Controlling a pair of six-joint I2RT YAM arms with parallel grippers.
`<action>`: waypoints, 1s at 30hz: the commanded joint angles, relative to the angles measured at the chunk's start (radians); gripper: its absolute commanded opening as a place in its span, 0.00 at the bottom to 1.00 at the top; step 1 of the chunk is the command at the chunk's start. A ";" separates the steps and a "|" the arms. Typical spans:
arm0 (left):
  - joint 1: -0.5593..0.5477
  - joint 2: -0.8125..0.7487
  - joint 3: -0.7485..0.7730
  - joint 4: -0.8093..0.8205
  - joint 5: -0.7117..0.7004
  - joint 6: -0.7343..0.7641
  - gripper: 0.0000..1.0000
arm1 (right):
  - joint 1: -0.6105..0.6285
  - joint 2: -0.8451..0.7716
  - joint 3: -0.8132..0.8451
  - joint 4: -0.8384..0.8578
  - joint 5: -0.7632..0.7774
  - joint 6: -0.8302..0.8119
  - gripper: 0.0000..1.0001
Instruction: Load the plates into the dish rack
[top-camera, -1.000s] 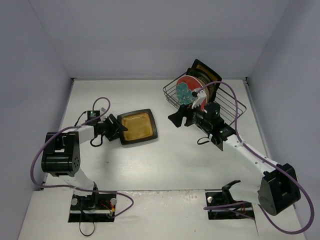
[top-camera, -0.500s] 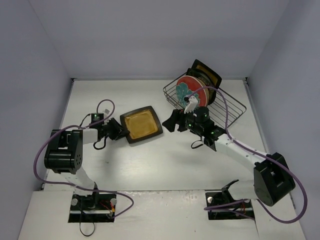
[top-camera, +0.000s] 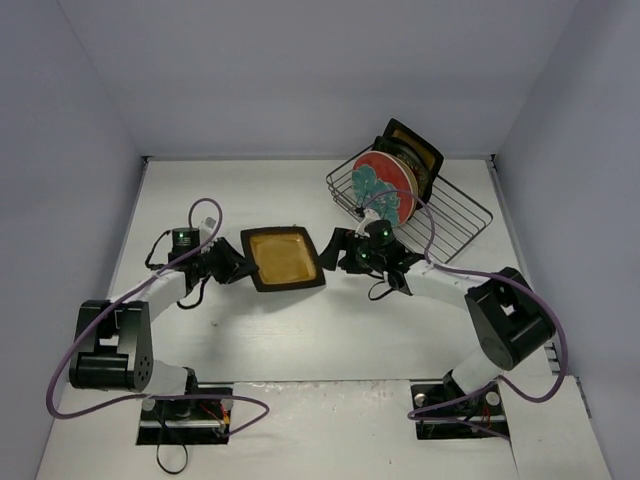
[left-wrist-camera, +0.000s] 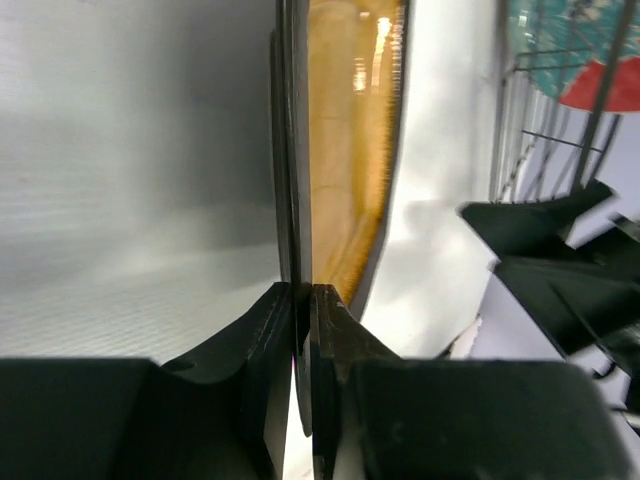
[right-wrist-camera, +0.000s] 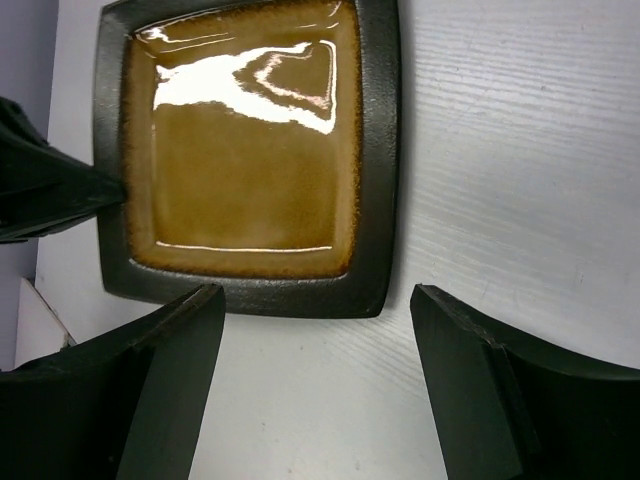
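A square amber plate (top-camera: 284, 258) with a dark rim sits at the table's middle. My left gripper (top-camera: 240, 266) is shut on its left rim; the left wrist view shows the rim (left-wrist-camera: 297, 200) pinched edge-on between the jaws. My right gripper (top-camera: 335, 250) is open just right of the plate. In the right wrist view the plate (right-wrist-camera: 245, 160) lies just beyond my spread fingers (right-wrist-camera: 165, 380). The black wire dish rack (top-camera: 440, 205) stands at the back right. It holds a round red-teal floral plate (top-camera: 383, 183) and a second square amber plate (top-camera: 412, 150) upright.
Grey walls close the table on three sides. The right arm's purple cable (top-camera: 425, 240) loops beside the rack's front edge. Both arm bases sit at the near edge.
My left gripper carried the amber plate to the right, toward the middle. My right gripper moved left and down from the rack to the plate's right edge.
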 joint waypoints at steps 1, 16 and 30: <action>-0.010 -0.084 0.008 0.074 0.097 -0.025 0.00 | 0.007 0.023 0.044 0.122 -0.024 0.081 0.77; -0.007 -0.210 -0.033 0.356 0.168 -0.272 0.00 | 0.006 0.136 -0.019 0.304 -0.097 0.202 0.77; -0.007 -0.306 0.010 0.401 0.209 -0.300 0.00 | -0.036 0.174 -0.031 0.461 -0.225 0.256 0.76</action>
